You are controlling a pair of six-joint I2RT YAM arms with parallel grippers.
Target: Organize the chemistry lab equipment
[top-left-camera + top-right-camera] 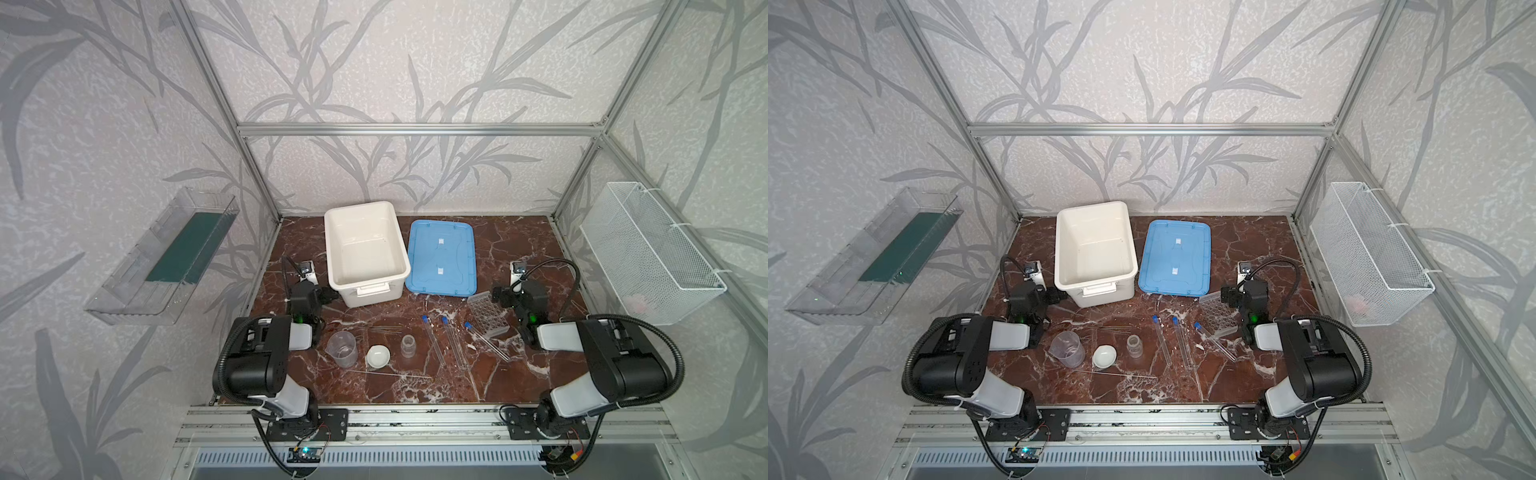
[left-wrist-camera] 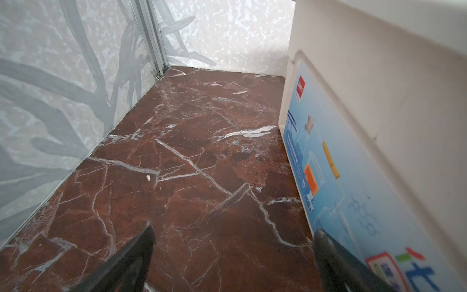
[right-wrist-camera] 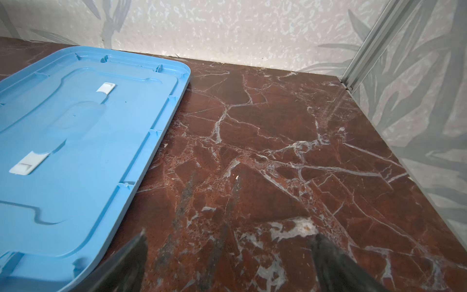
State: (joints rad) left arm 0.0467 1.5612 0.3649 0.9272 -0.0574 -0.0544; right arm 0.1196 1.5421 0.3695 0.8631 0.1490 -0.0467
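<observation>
The left gripper [image 2: 233, 230] and right gripper [image 3: 231, 236] stand wide, empty. The clear beaker [image 1: 341, 348] stands near the front edge of the tabletop [image 1: 519, 374]; probably light, slippery and fragile, so best pinched across its rim.

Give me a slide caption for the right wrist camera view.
Open right gripper above red marble tabletop beside the flat blue plastic lid.

Thin rods [image 1: 384, 329] are showing too faint to count. Blue lid [image 3: 75, 151] is running off the right wrist view's edge, white bin [image 2: 379, 101] off the left's.
</observation>
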